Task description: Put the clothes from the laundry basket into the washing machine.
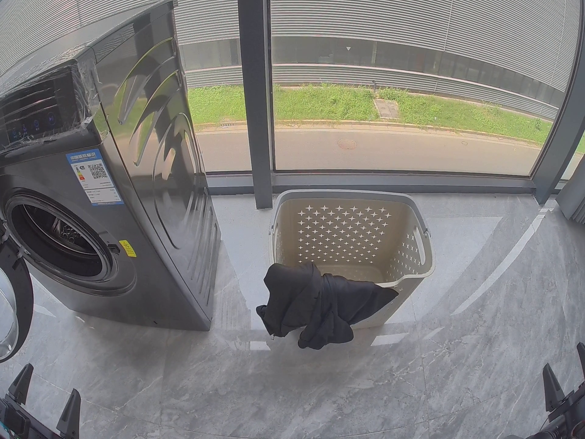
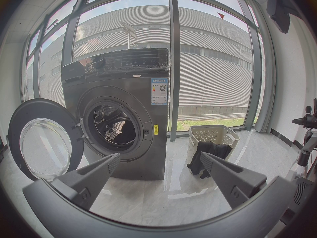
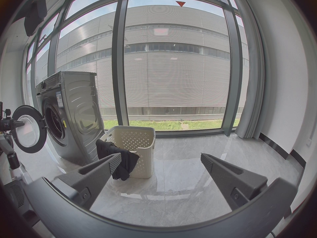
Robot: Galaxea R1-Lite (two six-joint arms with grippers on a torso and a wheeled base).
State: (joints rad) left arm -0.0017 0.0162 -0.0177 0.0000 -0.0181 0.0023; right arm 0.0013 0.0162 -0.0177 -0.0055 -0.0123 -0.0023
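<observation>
Spread wide and holding nothing, the left gripper (image 1: 47, 391) and the right gripper (image 1: 563, 364) sit low over the near edge of the grey stone floor (image 1: 304, 385). We see only their dark fingertips from the head camera; the rest is cut off. Beyond them, well apart from both, a black garment (image 1: 317, 306) hangs over the near rim of the cream laundry basket (image 1: 344, 233), part inside and part trailing down the outer wall. We cannot tell whether its hem touches the floor. It hides the basket's near inner corner, so we cannot say whether more clothes lie beneath. On the floor's left side stands the washing machine (image 1: 152, 184), its round door (image 2: 43, 139) swung fully open and its drum (image 2: 114, 126) dark inside. Basket and machine stand by the window (image 1: 396, 62) at the floor's far edge.
</observation>
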